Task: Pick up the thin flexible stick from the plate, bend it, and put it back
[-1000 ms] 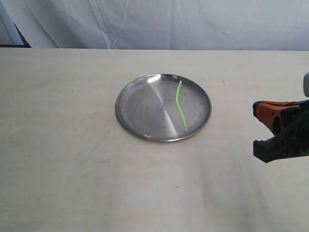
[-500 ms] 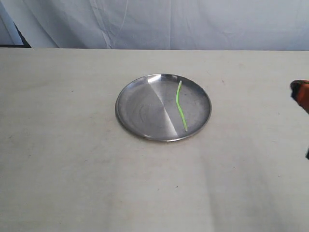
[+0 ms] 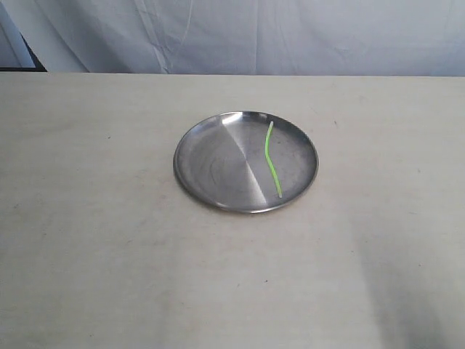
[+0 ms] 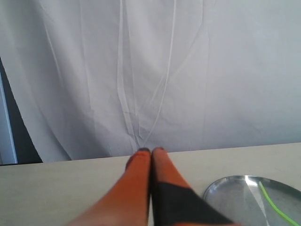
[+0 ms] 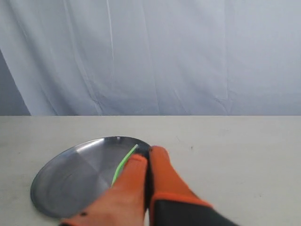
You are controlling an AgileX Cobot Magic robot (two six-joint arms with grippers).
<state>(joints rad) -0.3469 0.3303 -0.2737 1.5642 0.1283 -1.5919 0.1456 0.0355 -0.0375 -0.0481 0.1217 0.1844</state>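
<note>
A round shiny steel plate (image 3: 211,156) lies at the middle of the table. On its right half rests the thin neon-green stick (image 3: 272,158), slightly kinked. Neither gripper shows in the exterior view. In the left wrist view my left gripper (image 4: 151,151) is shut and empty, with the plate (image 4: 235,195) and the stick (image 4: 277,207) off to one side. In the right wrist view my right gripper (image 5: 149,153) is shut with nothing in it, above the table in front of the plate (image 5: 70,174); its fingers hide part of the stick (image 5: 124,164).
The pale table (image 3: 94,240) stretches around the plate. A white cloth backdrop (image 3: 254,36) hangs behind the table's far edge.
My right gripper, seen open at the right edge a second ago, has drawn back out of the exterior view. The plate and stick have not moved.
</note>
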